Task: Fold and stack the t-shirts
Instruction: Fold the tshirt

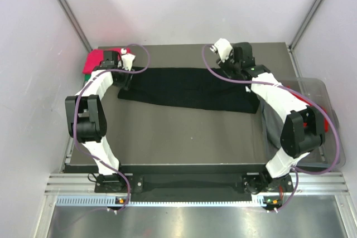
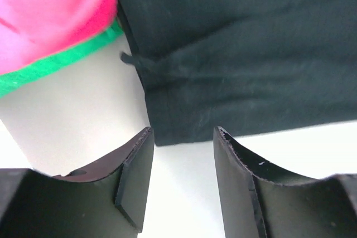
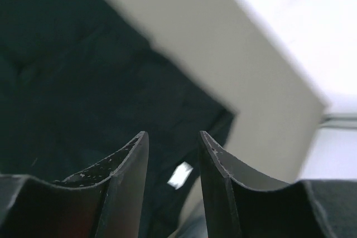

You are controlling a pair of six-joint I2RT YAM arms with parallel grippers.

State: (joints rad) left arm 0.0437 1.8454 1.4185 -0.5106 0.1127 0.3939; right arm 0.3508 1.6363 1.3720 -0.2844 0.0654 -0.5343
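Black t-shirt (image 1: 189,88) folded into a long band, stretched left to right across the far half of the table (image 1: 184,137), flat on the surface.

Left gripper (image 2: 183,135) at the band's left end, jaws spread, nothing between them. In the left wrist view, the shirt's near corner just beyond the fingertips, facing the gap but not within it. Bare table under the fingers. A small pucker of cloth on the shirt's left edge.

Right gripper (image 3: 173,135) over the band's far right part, jaws likewise parted, gripping nothing. In the right wrist view, black cloth below and beyond both fingers, a small white tag (image 3: 179,175) seen through the gap, the table's edge running diagonally off to the right. The right gripper's fingertips do not touch the cloth. Whether the left gripper's fingertips touch it: cannot tell.

Pink-red t-shirt (image 2: 50,15) atop a green t-shirt (image 2: 61,62), stacked at the far left corner, just beside the black shirt's left end.

Grey t-shirt (image 1: 273,121) at the right side of the table, near the band's right end, partly under the right arm.

Clear bin (image 1: 323,90) on the table's right end, something red inside.
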